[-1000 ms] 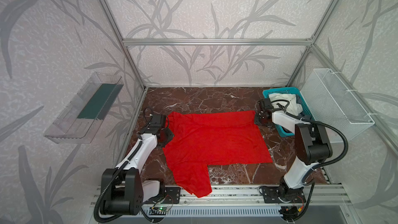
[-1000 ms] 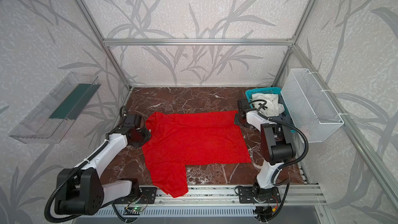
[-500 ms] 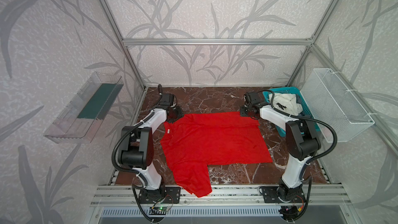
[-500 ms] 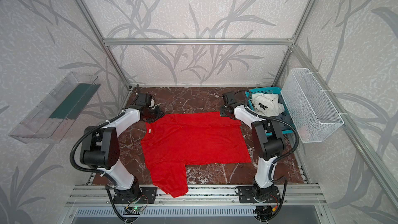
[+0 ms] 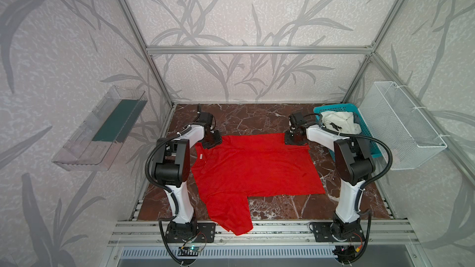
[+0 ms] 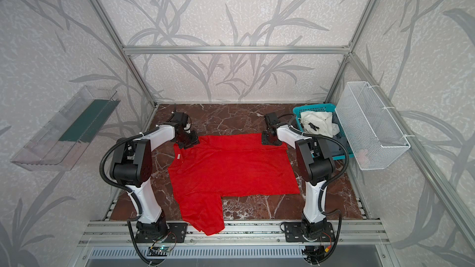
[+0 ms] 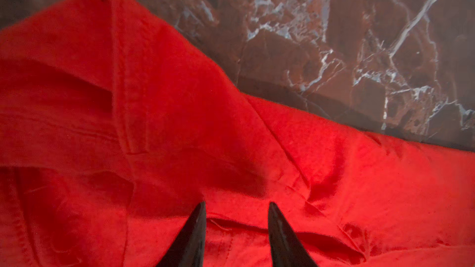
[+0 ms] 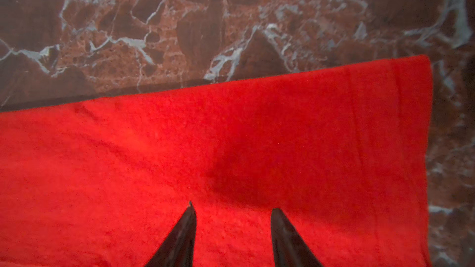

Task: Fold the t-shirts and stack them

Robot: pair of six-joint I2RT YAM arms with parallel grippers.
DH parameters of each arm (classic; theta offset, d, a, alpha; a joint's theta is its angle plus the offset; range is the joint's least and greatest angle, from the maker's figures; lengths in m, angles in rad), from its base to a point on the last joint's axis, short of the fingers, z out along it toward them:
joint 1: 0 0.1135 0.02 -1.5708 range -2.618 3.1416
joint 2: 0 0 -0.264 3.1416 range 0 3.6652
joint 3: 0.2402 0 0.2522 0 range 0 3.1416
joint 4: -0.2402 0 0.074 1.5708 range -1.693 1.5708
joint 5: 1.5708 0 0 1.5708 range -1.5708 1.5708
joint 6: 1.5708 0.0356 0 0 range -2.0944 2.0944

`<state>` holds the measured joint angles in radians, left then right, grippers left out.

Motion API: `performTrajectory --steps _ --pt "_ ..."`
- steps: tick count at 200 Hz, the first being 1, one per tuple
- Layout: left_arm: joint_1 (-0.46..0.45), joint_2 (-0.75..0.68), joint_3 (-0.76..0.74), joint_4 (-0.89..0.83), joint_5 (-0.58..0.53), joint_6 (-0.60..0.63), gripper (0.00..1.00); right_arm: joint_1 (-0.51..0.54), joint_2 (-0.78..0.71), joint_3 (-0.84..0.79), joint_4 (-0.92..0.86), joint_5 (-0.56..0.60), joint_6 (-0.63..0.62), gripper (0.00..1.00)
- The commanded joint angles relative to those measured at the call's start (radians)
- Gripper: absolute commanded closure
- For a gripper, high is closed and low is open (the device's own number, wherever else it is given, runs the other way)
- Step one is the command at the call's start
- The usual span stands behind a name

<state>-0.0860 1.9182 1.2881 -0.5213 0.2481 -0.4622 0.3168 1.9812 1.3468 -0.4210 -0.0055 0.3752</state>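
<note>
We hang both arms over far edge of red shirt [image 5: 254, 168], spread flat on table [image 5: 257, 118], long axis side to side: left gripper [image 7: 236, 205] above left far corner, right gripper [image 8: 232, 205] above right; fingers [image 8: 183, 232] parted, gripping nothing.

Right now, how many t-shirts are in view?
3. The red t-shirt lies spread on the marble table. The white t-shirt is crumpled in the teal basket at the back right. The grey-blue t-shirt lies partly under it there. Others may be hidden beneath.
</note>
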Motion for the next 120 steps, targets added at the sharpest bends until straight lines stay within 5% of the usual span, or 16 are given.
performTrajectory --steps 1,71,101,120 --pt "-0.013 0.007 0.018 -0.073 -0.025 0.029 0.59 -0.002 0.016 -0.009 -0.028 -0.013 0.010 0.51" --pt "-0.046 -0.039 -0.050 -0.135 0.096 0.064 0.62 -0.003 0.039 -0.008 -0.035 -0.031 -0.002 0.51" --pt "-0.071 -0.044 -0.052 -0.214 0.121 0.106 0.92 -0.006 0.043 -0.010 -0.028 -0.033 -0.002 0.51" --pt "-0.087 -0.075 -0.062 -0.249 0.087 0.117 0.97 -0.009 0.041 -0.017 -0.022 -0.035 0.001 0.51"
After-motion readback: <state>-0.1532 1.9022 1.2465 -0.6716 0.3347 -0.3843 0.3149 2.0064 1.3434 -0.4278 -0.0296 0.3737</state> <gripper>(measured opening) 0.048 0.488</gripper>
